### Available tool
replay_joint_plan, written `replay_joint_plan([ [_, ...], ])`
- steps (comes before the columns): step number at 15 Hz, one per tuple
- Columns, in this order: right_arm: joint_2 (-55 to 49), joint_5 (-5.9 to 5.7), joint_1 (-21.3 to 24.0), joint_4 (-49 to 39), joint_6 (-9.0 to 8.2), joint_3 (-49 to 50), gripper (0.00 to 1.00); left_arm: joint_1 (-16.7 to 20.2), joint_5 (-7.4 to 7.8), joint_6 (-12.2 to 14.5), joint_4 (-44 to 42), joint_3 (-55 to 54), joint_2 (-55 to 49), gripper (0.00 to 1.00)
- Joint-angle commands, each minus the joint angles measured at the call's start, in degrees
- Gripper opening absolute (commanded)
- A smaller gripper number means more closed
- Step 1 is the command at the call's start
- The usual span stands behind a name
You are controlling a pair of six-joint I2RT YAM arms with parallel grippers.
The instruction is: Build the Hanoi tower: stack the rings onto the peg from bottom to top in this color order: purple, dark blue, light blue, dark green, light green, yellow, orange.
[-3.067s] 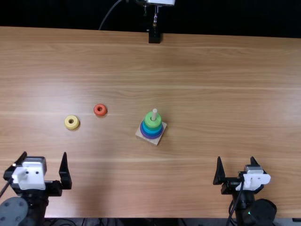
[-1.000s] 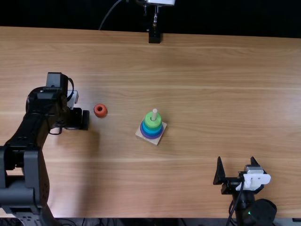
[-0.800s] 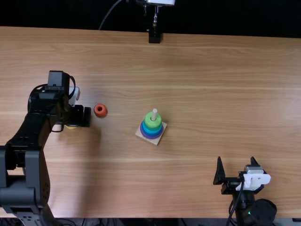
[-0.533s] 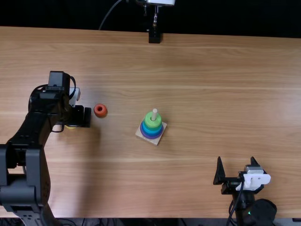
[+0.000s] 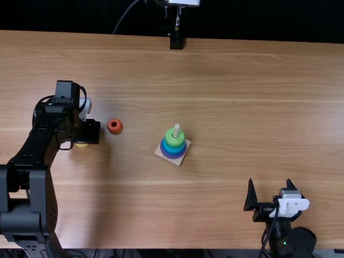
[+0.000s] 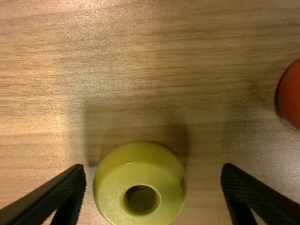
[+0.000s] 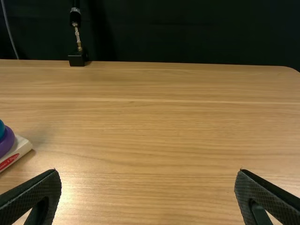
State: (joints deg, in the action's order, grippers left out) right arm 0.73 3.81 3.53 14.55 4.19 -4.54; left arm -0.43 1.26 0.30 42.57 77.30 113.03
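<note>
My left gripper (image 5: 87, 132) is over the yellow ring (image 5: 81, 144), which is partly hidden beneath it in the top view. In the left wrist view the yellow ring (image 6: 161, 190) lies flat on the table between the parted fingers of my left gripper (image 6: 153, 174), with a gap on either side. The orange ring (image 5: 114, 126) lies beside that gripper. A peg (image 5: 176, 129) on a square base carries a purple ring (image 5: 172, 155), blue above it and a light green ring (image 5: 174, 137) on top. My right gripper (image 5: 270, 185) is open near the front edge; the right wrist view has my right gripper (image 7: 148, 173) holding nothing.
A black stand (image 5: 176, 41) is at the table's far edge. The wooden table (image 5: 242, 107) stretches between the ring tower and the right arm. The left arm spans the table's left side.
My left gripper has moved from the front left, away from the near edge, to the yellow ring, and its fingers have lately drawn in slightly. The right arm stays still.
</note>
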Motion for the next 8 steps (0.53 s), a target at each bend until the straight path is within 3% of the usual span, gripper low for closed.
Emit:
replay_joint_plan([
  [1,-0.73,-0.12,0.78,4.08,0.03,3.57,1.00,-0.54,-0.52,0.87,0.04,0.05,1.31,0.43],
  [8,-0.73,-0.12,0.78,4.08,0.03,3.57,1.00,0.07,-0.62,0.87,0.89,-1.18,1.22,0.41],
])
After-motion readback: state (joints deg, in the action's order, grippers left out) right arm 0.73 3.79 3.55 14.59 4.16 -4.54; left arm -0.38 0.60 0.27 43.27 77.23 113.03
